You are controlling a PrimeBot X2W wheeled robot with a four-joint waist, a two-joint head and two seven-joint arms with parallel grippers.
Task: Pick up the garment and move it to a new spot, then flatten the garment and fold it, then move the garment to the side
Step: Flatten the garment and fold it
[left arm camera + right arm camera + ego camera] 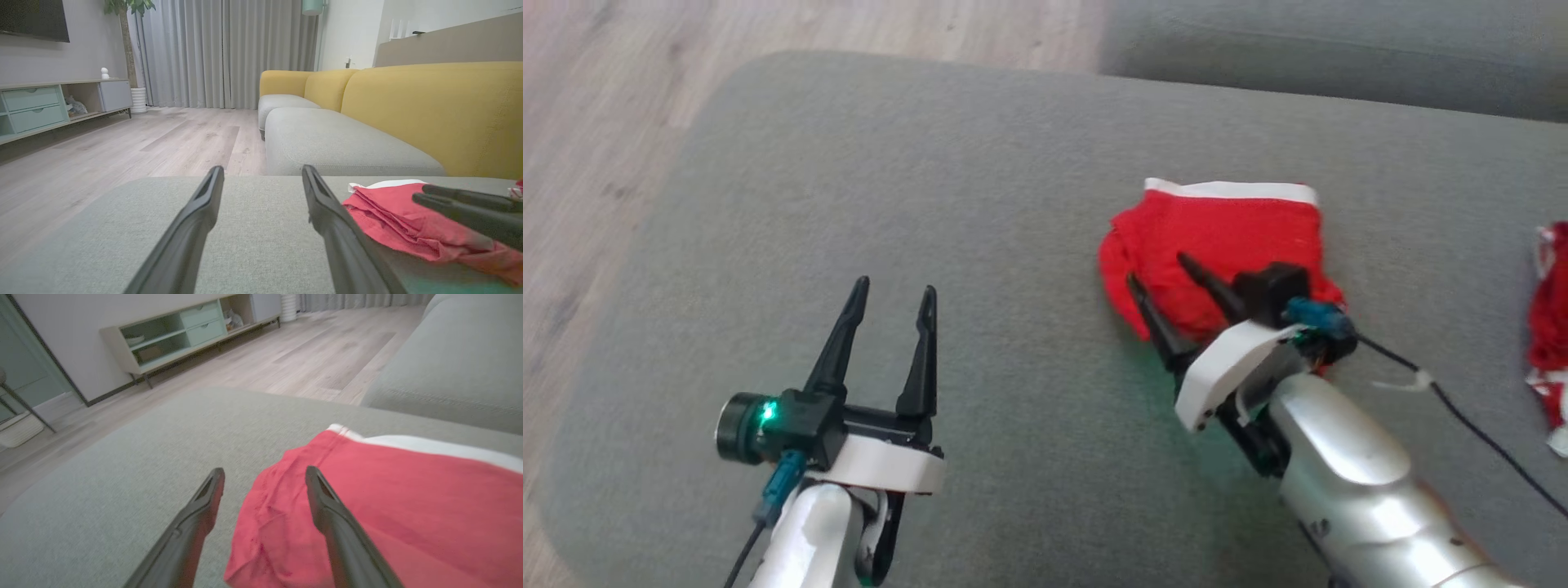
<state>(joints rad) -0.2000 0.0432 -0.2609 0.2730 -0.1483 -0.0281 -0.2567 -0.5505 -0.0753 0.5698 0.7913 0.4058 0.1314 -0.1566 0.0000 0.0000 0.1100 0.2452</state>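
A folded red cloth garment [1217, 237] with a white band lay on the grey fabric cushion [1013, 163]. Above that cushion, both empty, the right gripper [1157, 268] was spread at the garment's edge and the left gripper [894, 286] was spread over bare fabric.

the right gripper [1157, 268] (fingers apart) straddles an edge of the red garment [1217, 233] on the grey cushion [931, 180].

- Honestly, no text, brand, label or number that I can read in any of my views.
- The red garment [1217, 237] looks plain, white band included.
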